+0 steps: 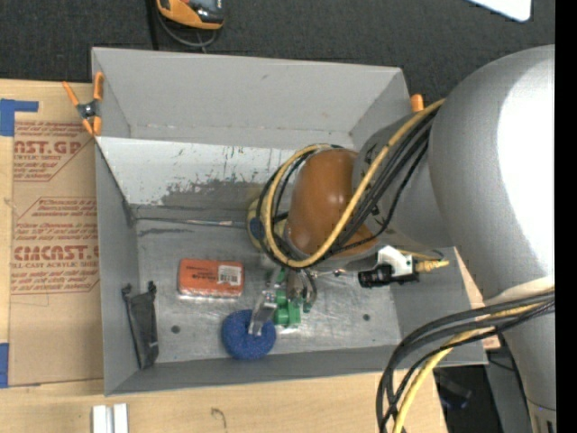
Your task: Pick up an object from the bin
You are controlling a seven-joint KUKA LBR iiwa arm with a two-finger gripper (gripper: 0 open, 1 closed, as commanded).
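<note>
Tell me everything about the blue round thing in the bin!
The blue round thing is dark blue and looks soft and rough, like sponge or fuzz. It lies on the grey floor of the bin, near the front wall, about the middle. A small green piece sits right by its upper right edge. The gripper hangs over its top edge; whether it touches cannot be told. The orange block lies apart from it.
</note>
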